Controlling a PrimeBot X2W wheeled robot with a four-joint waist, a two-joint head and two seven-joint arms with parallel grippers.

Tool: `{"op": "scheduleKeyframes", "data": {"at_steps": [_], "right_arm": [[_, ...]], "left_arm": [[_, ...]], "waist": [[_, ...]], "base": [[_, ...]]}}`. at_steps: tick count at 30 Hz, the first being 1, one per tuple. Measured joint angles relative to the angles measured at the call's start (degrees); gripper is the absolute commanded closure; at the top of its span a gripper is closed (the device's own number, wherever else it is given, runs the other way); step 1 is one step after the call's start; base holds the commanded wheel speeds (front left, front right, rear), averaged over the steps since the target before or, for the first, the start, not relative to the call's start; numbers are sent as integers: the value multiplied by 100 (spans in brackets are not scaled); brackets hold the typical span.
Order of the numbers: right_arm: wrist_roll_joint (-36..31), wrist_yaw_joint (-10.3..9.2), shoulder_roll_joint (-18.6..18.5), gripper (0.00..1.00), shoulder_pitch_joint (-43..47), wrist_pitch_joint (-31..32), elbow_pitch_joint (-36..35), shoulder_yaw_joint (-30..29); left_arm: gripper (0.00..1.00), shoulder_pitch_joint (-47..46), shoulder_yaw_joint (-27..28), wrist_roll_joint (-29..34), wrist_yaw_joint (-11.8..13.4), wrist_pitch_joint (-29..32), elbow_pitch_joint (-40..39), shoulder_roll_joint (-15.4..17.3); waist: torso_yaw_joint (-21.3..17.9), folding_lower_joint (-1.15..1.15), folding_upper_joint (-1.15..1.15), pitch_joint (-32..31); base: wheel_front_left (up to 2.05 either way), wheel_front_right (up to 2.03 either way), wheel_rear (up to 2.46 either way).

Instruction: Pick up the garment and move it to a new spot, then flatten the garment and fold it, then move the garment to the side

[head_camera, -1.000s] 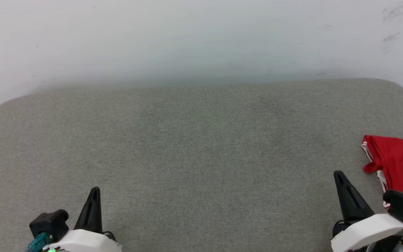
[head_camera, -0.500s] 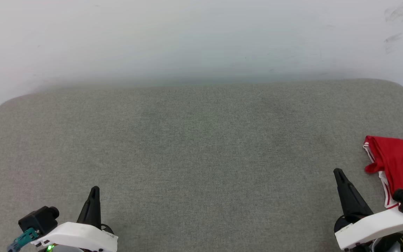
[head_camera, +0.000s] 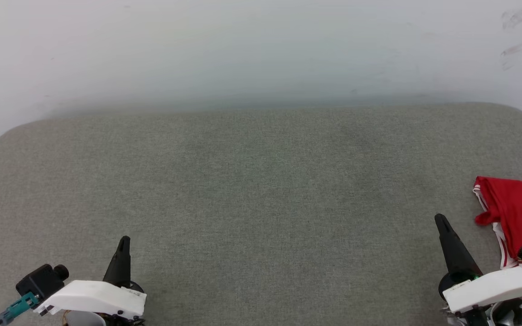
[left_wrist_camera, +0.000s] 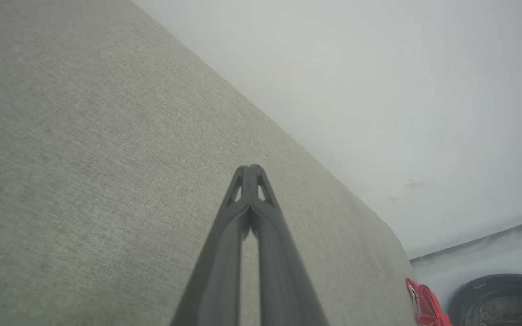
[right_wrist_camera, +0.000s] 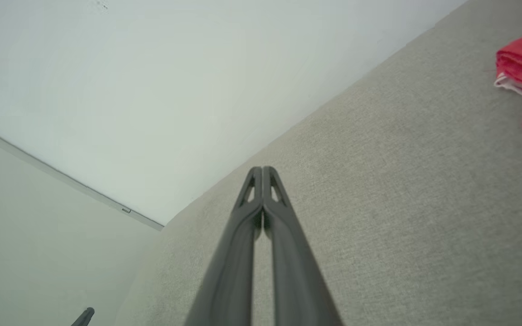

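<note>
Over the last second both wrists have crept slightly toward the head view's upper edge. The left gripper (head_camera: 124, 240) and right gripper (head_camera: 440, 219) are pinched together, empty. The red garment (head_camera: 519, 203) lies bunched at the grey cushion's (head_camera: 261, 181) right edge, probably already set aside. Otherwise, the right fingers must part and reach rightward.

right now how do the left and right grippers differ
The right gripper sits close beside the garment; the left gripper is far across the grey surface from it. The left gripper points nearly straight up the head view; the right gripper leans left. Both are shut and empty.
</note>
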Motion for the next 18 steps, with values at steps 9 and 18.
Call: {"op": "scheduleKeyframes", "data": {"at_steps": [9,18], "right_arm": [[672,0,-12,100,-63,1,149,-30],[1282,0,-19,100,-162,8,293,-62]], "left_arm": [[100,-75,157,-508,-153,152,83,-119],[100,-135,302,-980,-288,294,155,-227]], "waist": [[20,0,0,3],[41,0,0,6]], "base": [[0,0,0],[0,0,0]]}}
